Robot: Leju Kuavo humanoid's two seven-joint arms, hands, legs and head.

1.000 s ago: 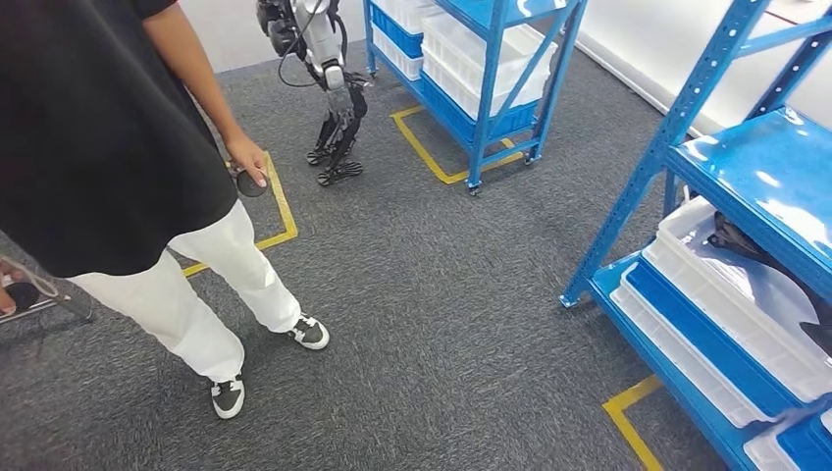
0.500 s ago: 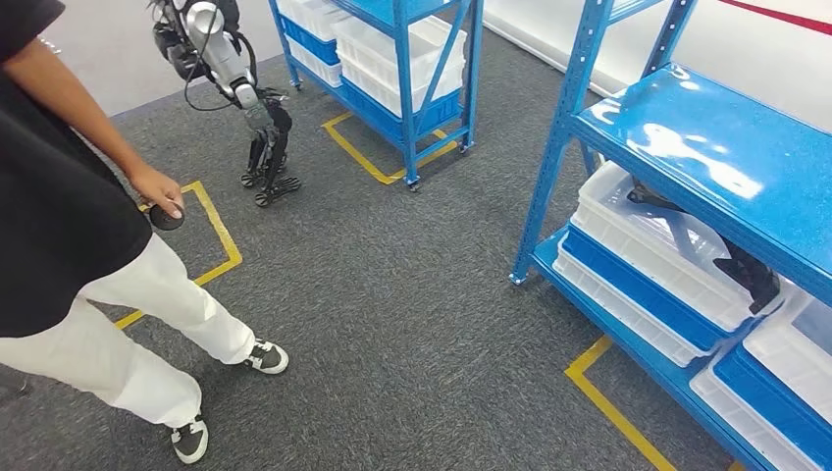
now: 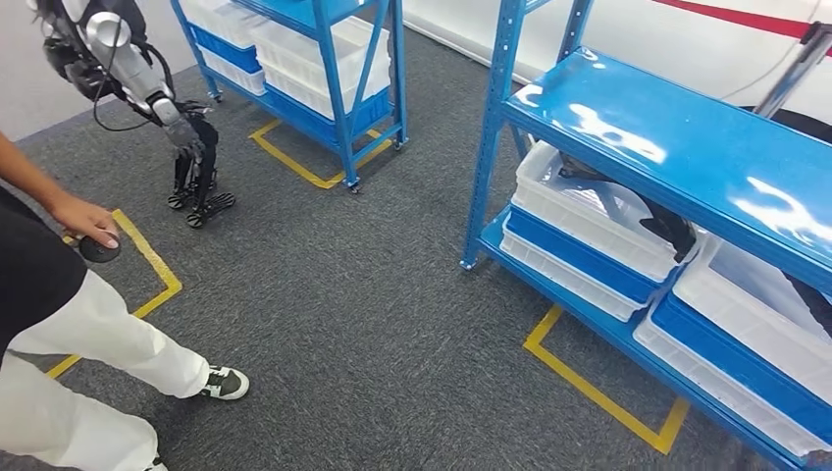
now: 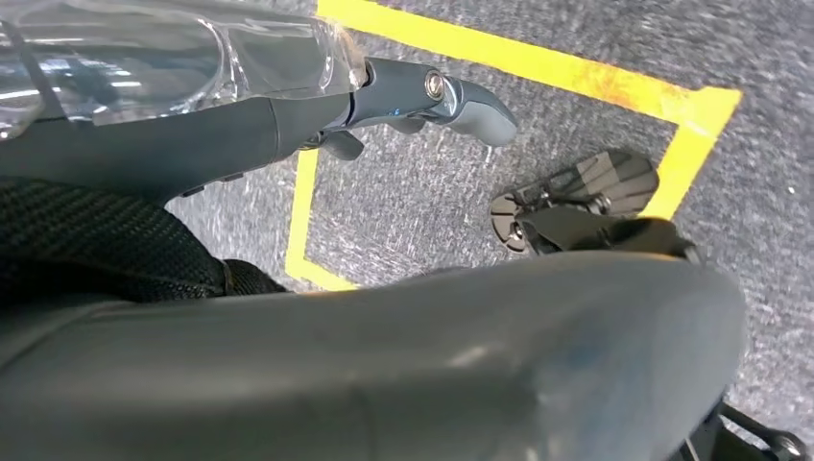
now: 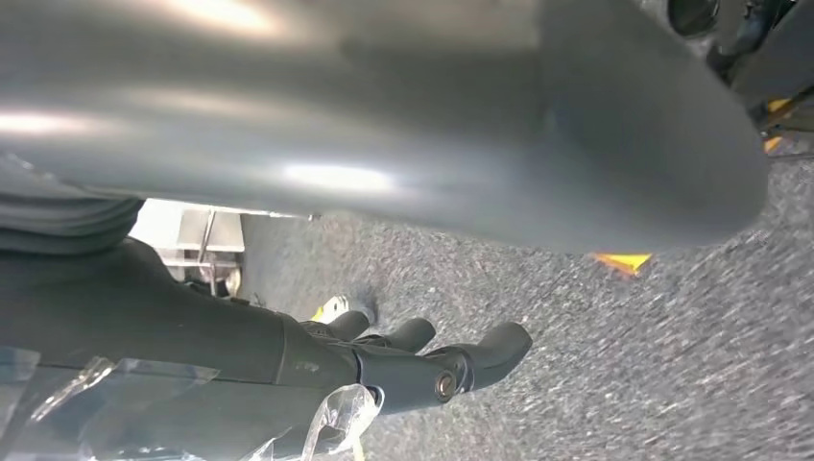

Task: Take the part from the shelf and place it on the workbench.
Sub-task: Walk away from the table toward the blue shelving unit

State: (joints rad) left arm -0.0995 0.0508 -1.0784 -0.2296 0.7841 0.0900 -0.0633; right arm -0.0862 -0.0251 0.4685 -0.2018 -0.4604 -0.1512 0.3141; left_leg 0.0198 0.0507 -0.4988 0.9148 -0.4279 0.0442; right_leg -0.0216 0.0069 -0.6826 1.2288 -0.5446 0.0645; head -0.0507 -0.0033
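A black part (image 3: pixel 659 222) lies in a white bin (image 3: pixel 589 240) on the lower level of the near blue shelf (image 3: pixel 677 147), right of centre in the head view. Another dark part (image 3: pixel 816 306) shows at the right edge in the neighbouring bin. My left hand (image 4: pixel 288 115) hangs over the grey carpet with its fingers (image 4: pixel 470 104) stretched out and nothing in them. My right hand (image 5: pixel 317 365) also hangs above the carpet, its fingers (image 5: pixel 480 351) extended and holding nothing.
A person (image 3: pixel 59 314) in white trousers stands at the left, holding a small dark object. Another robot (image 3: pixel 147 88) stands at the back left beside a second blue shelf (image 3: pixel 314 59) with white bins. Yellow tape squares (image 3: pixel 598 388) mark the carpet.
The camera has swung to the right: the near shelf has slid from the right edge towards the middle, and the person and the other robot have slid leftward in the picture.
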